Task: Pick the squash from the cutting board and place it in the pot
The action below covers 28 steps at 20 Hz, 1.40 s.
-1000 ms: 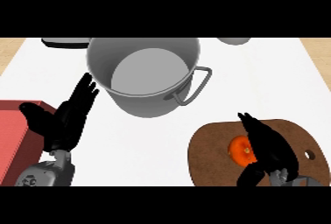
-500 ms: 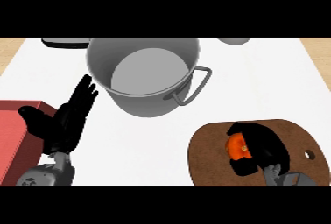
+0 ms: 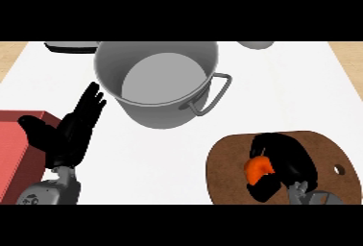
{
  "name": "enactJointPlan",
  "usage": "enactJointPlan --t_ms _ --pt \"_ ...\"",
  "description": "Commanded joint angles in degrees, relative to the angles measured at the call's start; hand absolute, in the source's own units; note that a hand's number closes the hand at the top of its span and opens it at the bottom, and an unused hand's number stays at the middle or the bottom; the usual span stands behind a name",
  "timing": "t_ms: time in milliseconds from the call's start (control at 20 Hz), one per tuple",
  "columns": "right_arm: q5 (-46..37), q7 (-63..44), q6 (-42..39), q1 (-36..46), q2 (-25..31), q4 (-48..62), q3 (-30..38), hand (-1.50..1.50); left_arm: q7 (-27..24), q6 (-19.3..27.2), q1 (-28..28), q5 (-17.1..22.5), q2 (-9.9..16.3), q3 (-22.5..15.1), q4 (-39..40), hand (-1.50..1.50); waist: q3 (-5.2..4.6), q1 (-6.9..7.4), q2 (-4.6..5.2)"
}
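Squash on the board, orange, mostly wrapped by the right hand; fingers and thumb curled round it from above and below, only a small patch showing at the hand's left. Hard to tell whether resting on the wood or just lifted, probably touching. Board round, brown, at lower right of the white counter, with a small hole near its right edge. Pot up the counter from the board and to its left, grey metal, upright, with a loop handle on the side toward the board; well apart from the squash. Left hand at lower left, open, fingers straight and pointing up toward the pot's wall, near it but not touching, holding nothing. Red box at the left edge, just beside that hand. Dark flat object at the top edge, left of the pot; pale rounded object at top right.
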<state>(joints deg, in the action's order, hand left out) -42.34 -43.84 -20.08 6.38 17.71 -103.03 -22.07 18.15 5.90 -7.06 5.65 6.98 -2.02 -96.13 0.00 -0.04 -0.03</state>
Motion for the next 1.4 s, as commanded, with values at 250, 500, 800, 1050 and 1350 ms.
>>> enactJointPlan --t_ms 250,500,800,1050,1350 --pt "-14.98 -31.34 15.01 1.07 -17.36 4.9 0.59 1.5 0.33 -0.25 -0.43 -0.46 0.65 0.13 -0.05 0.0 -0.41 -0.07 -0.4" --pt "-28.66 -39.17 17.95 3.3 -17.58 5.0 -0.74 1.5 0.04 0.2 -0.22 -1.08 0.09 -0.49 0.19 0.0 -0.7 -0.41 -1.18" --pt "-38.84 -41.32 17.03 8.89 -17.65 2.81 -3.84 1.5 0.37 -0.55 -0.36 -0.97 0.62 -0.57 0.69 0.0 -0.55 0.95 -1.05" --pt "-47.48 -41.37 12.34 17.26 -17.67 1.02 -6.44 1.5 0.91 0.34 -1.15 -1.3 -0.97 -1.72 0.96 0.0 -0.66 1.88 -1.34" --pt "-51.71 -41.38 8.56 30.1 -17.67 2.42 -6.69 1.5 0.42 -0.74 -1.87 -1.35 -1.09 -2.7 1.76 0.0 -0.56 4.49 -0.77"
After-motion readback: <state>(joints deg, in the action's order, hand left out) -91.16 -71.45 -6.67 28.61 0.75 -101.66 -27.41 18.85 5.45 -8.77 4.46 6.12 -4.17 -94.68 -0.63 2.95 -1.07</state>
